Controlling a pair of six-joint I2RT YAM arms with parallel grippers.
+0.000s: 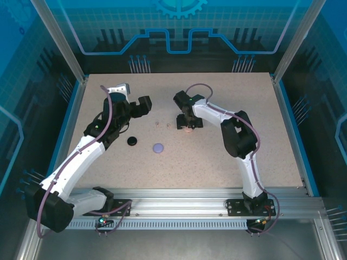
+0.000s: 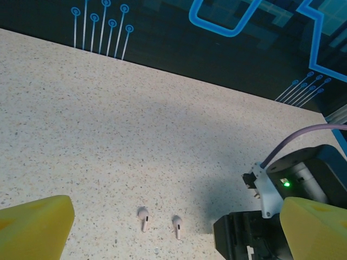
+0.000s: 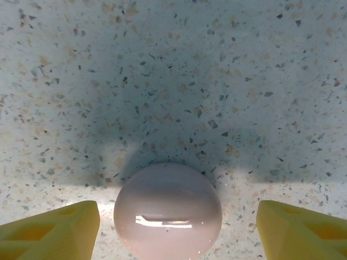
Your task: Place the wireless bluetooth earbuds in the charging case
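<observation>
Straddling the pale pink charging case (image 3: 168, 211), the right gripper (image 1: 188, 123) has its jaws parted. 1 yellow finger (image 3: 51, 230) sits just beside the glossy dome and the other stands a little further off, so neither touches it. The case rests on the speckled table (image 1: 227, 157), near the middle.

The 2 pale pink earbuds (image 2: 143, 218) (image 2: 177, 226) lie loose on the table just left of that case. They are side by side but apart from each other, between the 2 grippers.

The left gripper (image 1: 143, 106) is held above the table left of the buds, jaws spread wide and gripping nothing.

Nearer the arm bases lie 2 more round cases, a black case (image 1: 132, 141) and a purple case (image 1: 158, 148) to its right. They are apart from each other and from the buds.
</observation>
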